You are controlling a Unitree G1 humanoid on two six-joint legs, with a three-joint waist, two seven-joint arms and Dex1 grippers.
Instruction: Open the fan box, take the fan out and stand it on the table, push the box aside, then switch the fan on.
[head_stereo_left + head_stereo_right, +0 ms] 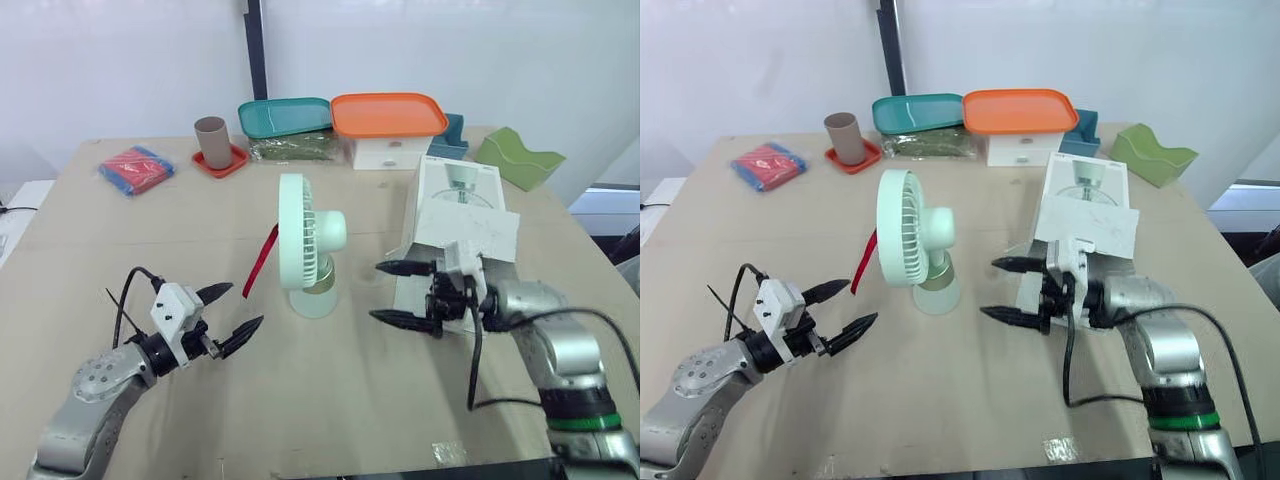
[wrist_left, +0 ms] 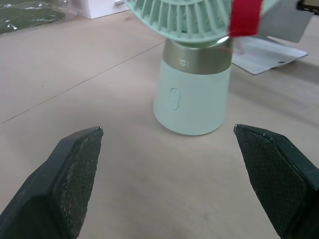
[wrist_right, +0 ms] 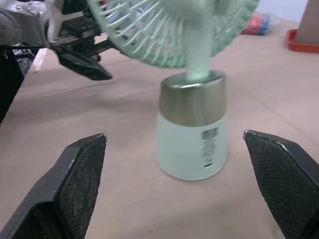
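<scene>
Left gripper [image 1: 247, 304] and right gripper [image 1: 375, 292] sit wide open on each side of the fan [image 1: 305, 240], which stands on the surface [image 1: 350, 400], probably so its button [image 2: 173, 98] can be pushed.

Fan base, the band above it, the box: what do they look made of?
Fan base: probably moulded plastic, pale mint, smooth satin surface with a soft sheen and a recessed button. Band: gold with a metallic sheen; could be metal or coated plastic, the look leaves it open. Box: white printed cardboard, judging by the thin flat flaps and sharp fold lines.
</scene>
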